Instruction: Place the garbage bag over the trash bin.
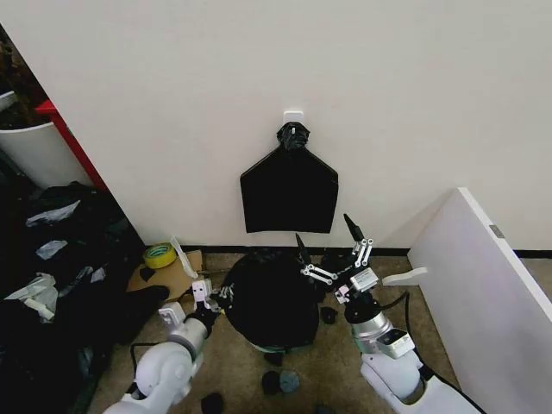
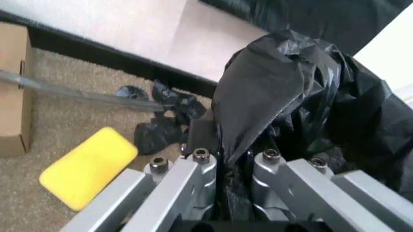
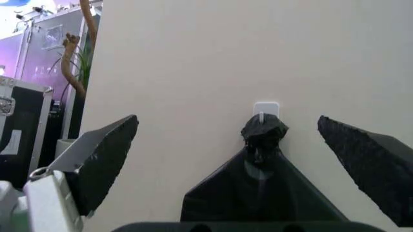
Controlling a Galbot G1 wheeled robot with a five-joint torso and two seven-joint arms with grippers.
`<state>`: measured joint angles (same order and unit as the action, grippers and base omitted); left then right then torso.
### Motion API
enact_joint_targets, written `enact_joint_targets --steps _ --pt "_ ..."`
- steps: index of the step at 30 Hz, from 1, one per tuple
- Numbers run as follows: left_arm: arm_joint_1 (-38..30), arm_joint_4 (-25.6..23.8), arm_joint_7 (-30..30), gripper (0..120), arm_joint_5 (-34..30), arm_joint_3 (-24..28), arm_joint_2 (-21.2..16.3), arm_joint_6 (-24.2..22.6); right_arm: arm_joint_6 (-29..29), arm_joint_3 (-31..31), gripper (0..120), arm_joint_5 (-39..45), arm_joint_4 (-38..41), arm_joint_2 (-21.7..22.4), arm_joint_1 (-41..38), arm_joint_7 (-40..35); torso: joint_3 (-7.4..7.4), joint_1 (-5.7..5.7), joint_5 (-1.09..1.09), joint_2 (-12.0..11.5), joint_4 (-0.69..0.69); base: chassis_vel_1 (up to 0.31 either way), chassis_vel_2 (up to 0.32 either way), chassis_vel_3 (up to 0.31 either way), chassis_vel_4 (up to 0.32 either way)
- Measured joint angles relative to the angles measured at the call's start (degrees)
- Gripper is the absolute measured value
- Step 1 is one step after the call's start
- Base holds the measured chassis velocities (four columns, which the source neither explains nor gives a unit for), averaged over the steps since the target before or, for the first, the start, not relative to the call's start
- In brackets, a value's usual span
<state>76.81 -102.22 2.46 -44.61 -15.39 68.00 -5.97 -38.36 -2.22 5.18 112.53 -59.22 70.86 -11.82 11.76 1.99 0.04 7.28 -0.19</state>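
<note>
Clamped on a fold of the garbage bag (image 2: 284, 96), the left gripper (image 1: 213, 297) has its fingers closed into the crinkled black plastic at the bag's left side, while the right gripper (image 1: 332, 248) stands wide open and empty just above the bag's right edge, pointing up at the wall. By the look of it the job is mostly done: the bag lies domed on the floor below the wall, the trash bin apparently hidden beneath except for a pale sliver (image 1: 259, 347) at the bottom. What remains is probably tugging the skirt down and letting go, among the black lumps (image 1: 280, 380) and yellow tape roll (image 1: 159, 254) nearby.
</note>
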Motion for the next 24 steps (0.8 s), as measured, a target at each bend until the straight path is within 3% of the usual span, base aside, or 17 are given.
enact_joint_targets --steps 5,10,13,24 --pt "0.14 1.42 -0.20 5 0.30 0.57 1.15 1.06 -0.06 0.02 100 0.18 0.03 0.08 0.22 0.08 -0.01 0.00 0.03 0.01 0.01 0.000 0.000 0.000 0.000" --pt "0.67 0.86 0.63 26 0.04 0.51 1.40 0.73 -0.08 -0.17 100 0.30 0.10 0.18 0.36 0.12 -0.01 0.00 0.01 0.00 0.00 0.000 0.000 0.000 0.000" --pt "1.19 0.27 1.12 32 0.00 0.33 1.26 0.33 -0.10 -0.17 100 0.32 0.13 0.12 0.48 0.12 0.00 0.00 0.00 0.00 0.00 0.000 0.000 0.000 0.000" --pt "3.86 -8.29 1.61 75 -1.79 -2.36 -1.67 -0.79 -0.15 -0.25 100 0.64 0.12 0.25 0.65 0.15 0.01 0.00 0.00 0.00 0.00 0.000 0.000 0.000 0.000"
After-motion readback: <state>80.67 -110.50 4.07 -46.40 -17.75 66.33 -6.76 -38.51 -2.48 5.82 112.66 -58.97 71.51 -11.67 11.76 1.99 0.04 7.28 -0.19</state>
